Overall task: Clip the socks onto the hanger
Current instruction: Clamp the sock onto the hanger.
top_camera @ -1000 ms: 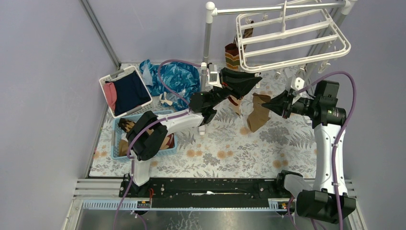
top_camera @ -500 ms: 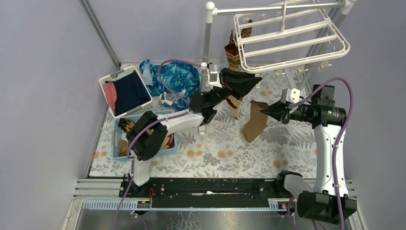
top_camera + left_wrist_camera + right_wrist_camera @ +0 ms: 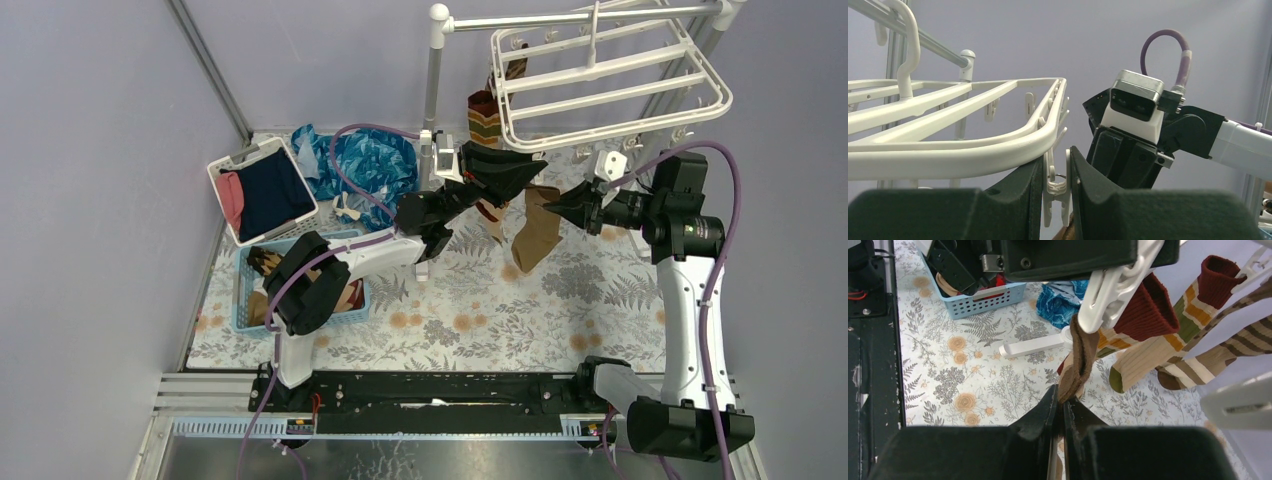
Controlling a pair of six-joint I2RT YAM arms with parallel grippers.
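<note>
Where the two arms meet under the near-left corner of the hanger [image 3: 998, 150], the entry reads as follows. Left gripper [image 3: 1057, 161]: closed on a white clip [image 3: 1056, 187] that dangles from the hanger's rim, one finger pressed to each side of it. Right gripper [image 3: 1061, 399]: clamped on a plain brown sock [image 3: 1079, 360] near its top edge. A short length of the sock stands out past the fingertips toward the clip, and the rest hangs down toward the table, its long axis roughly vertical in the top view. Governing relation: the sock's free edge lies just below and against the clip's lower end, straight ahead of the right fingers. The right arm is therefore the one placed to feed it in, while the left holds the clip. Other stock: banded socks [image 3: 1168, 335] already hang from clips further along. Not determinable: whether the clip's mouth stands open, and whether the sock edge is inside it or only in front of it. The left wrist view cuts off all but a sliver of brown at its bottom edge.
</note>
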